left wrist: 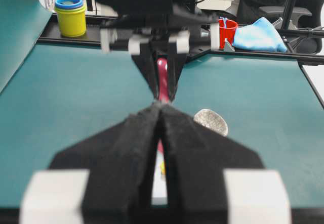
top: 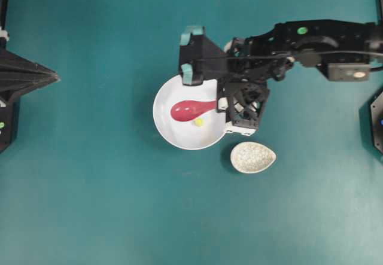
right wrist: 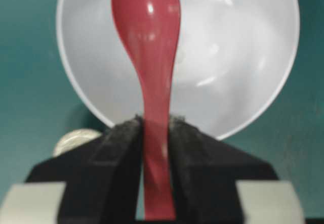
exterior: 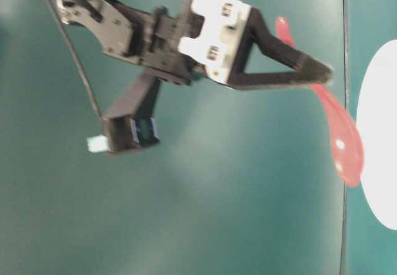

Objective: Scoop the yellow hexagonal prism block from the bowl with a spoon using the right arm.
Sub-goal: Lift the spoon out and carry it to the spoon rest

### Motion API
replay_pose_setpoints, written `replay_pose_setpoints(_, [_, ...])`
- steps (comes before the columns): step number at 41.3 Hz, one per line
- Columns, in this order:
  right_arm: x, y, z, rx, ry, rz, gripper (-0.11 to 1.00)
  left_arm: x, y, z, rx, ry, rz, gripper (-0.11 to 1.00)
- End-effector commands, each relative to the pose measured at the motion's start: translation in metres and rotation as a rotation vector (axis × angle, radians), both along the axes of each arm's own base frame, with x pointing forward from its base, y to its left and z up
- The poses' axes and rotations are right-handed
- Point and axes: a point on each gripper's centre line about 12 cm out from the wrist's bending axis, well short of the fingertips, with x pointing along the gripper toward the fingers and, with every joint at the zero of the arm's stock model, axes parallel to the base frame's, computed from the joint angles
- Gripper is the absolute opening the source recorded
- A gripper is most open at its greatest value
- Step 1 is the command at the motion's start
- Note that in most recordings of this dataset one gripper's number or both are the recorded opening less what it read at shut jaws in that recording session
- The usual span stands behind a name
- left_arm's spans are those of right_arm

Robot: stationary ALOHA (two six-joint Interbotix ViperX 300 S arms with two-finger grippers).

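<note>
The right tool [right wrist: 154,128] is clenched on the spoon [right wrist: 149,57] handle, its head over the bowl [top: 164,112] near the surface's middle. The yellow hexagonal prism block [top: 198,122] lies in the bowl just beside the spoon's head. The left tool [left wrist: 161,114] is clenched, holding nothing.

Black right arm [top: 311,40] with white parts, black cable, teal-tipped camera mount

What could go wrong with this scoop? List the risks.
1. The right gripper pinches only the spoon handle, so the spoon may twist.
2. The yellow block sits beside the spoon's head, so it could be pushed away.
3. Pressing the bowl may shift it toward the speckled dish.
</note>
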Motion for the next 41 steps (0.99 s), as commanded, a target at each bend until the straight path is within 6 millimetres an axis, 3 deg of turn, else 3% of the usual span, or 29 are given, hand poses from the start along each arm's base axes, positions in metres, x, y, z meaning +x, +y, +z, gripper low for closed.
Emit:
replay_pose_setpoints(1, [-0.007, 0.004, 0.031, 0.019, -0.061, -0.027, 0.21, 0.001, 0.0, 0.012, 0.005, -0.029, 0.001, 0.0])
replay_pose_setpoints(25, [-0.078, 0.073, 0.015, 0.161, 0.001, -0.146, 0.2, 0.002, 0.0, 0.012, 0.003, -0.029, 0.001, 0.0])
replay_pose_setpoints(41, [-0.114, 0.083, 0.009, 0.196, 0.017, -0.19, 0.17, 0.001, 0.0, 0.013, 0.002, -0.034, 0.001, 0.0])
